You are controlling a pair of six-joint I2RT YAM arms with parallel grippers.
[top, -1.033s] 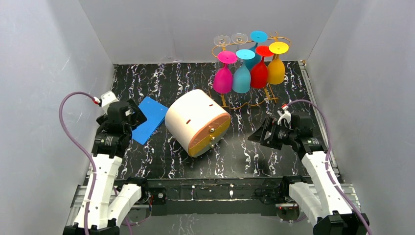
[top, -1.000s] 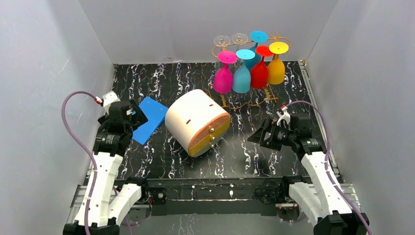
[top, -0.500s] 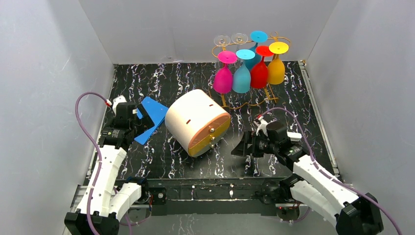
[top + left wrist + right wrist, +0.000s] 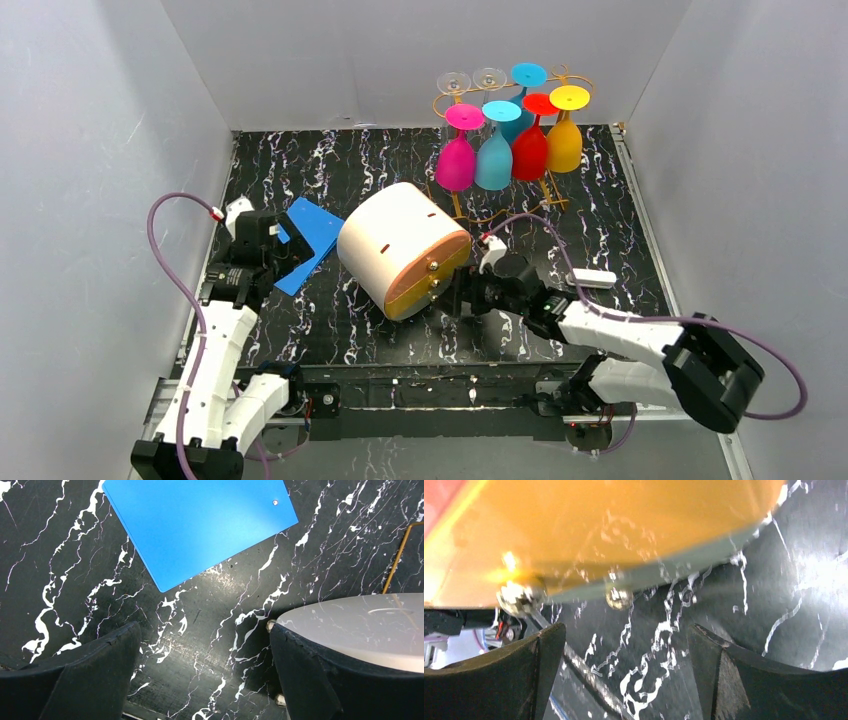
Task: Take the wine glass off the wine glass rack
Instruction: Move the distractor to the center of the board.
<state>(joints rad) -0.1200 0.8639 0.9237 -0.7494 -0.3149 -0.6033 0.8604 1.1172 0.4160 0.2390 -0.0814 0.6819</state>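
Left end effector (image 4: pixel 205 667): jaws apart, empty, near blue sheet (image 4: pixel 200 525).
Right end effector (image 4: pixel 624 670): jaws apart, empty, beside cylinder (image 4: pixel 395 240) orange face.
Wine glass rack (image 4: pixel 457 205): wine glasses (image 4: pixel 493 160) hang inverted.

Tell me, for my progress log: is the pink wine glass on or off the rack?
On. The pink wine glass hangs bowl-down from the wine glass rack, foot uppermost.
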